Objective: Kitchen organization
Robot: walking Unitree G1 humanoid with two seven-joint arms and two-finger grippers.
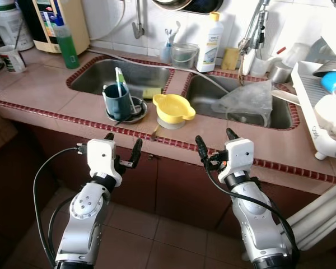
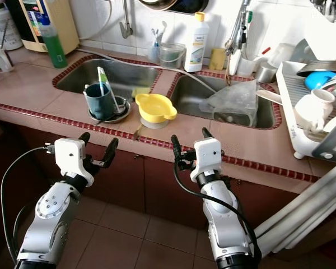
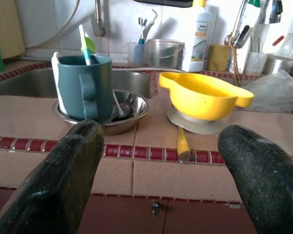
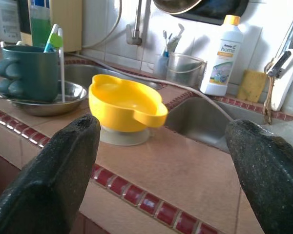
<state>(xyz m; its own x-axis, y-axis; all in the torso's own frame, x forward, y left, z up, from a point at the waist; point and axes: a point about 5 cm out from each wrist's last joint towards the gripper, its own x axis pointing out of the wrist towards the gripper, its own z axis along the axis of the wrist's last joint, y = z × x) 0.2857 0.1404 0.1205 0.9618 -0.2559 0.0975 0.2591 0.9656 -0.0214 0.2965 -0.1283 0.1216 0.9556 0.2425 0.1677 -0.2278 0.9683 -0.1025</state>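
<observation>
A teal mug (image 1: 117,101) holding a toothbrush stands in a steel bowl (image 1: 132,116) on the tiled counter (image 1: 56,89) in front of the left sink. Right of it a yellow bowl (image 1: 173,107) rests on a clear base, and a small yellow object (image 3: 182,142) lies near the counter's red-tiled edge. My left gripper (image 1: 123,140) is open in front of the counter edge, below the mug. My right gripper (image 1: 215,137) is open at the same height, below and to the right of the yellow bowl. Neither holds anything.
The left sink (image 1: 101,75) holds a sponge; a crumpled plastic bag (image 1: 243,101) fills the right sink. A white dish rack (image 1: 319,95) with crockery stands at the right. A detergent bottle (image 1: 210,42), a green bottle (image 1: 67,42) and a white cup (image 1: 11,58) line the back.
</observation>
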